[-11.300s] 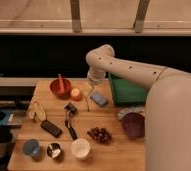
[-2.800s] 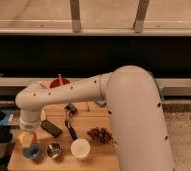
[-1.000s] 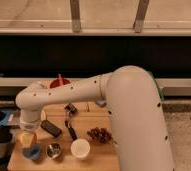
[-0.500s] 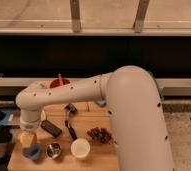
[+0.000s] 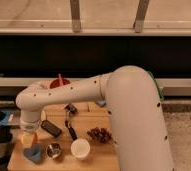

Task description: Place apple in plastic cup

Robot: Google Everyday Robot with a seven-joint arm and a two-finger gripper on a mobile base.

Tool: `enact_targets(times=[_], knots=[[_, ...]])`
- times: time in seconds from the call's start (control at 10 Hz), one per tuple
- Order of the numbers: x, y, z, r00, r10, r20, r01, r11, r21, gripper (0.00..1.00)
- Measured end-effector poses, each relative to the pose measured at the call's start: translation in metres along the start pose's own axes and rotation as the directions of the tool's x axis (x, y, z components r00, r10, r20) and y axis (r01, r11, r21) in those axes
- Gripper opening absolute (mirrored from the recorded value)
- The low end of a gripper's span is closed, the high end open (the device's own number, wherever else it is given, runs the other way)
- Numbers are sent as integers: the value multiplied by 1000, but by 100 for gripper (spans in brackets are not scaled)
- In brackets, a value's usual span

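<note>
My gripper (image 5: pixel 29 136) is at the front left of the wooden table, pointing down from the white wrist. It is shut on the apple (image 5: pixel 29 140), which is orange-yellow and shows just under the wrist. The apple hangs directly above the plastic cup (image 5: pixel 34 154), a short blue-grey cup at the table's front left corner, and appears to sit at or just over its rim. The large white arm arches over the table from the right and hides part of the table's middle.
A shiny metal cup (image 5: pixel 53 150) stands right of the plastic cup, then a white cup (image 5: pixel 80 148). Dark red grapes (image 5: pixel 100 134), a black flat object (image 5: pixel 51 128), a dark tool (image 5: pixel 69 127) and a red bowl (image 5: pixel 58 83) also lie on the table (image 5: pixel 96 157).
Long ago the gripper was at the back by the apple; it has since carried the apple to the front left over the plastic cup. Over the last second only the plastic cup shifts slightly.
</note>
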Motion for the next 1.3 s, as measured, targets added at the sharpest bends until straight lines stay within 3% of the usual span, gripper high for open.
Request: enact_targets(times=[0.3,0.5,0.8,1.0,1.3], knots=[[-1,-1,-1,1000,-2,2,2,1000,4,0],[-9,-1,-11,1000,-22,-7,22,999,40,0],[-34,2,-46,997,-74,-33,77,992,105,0],[-57,5,-70,991,-120,-58,128,980,151,0],[-56,19,-72,991,-113,-72,122,982,143,0]])
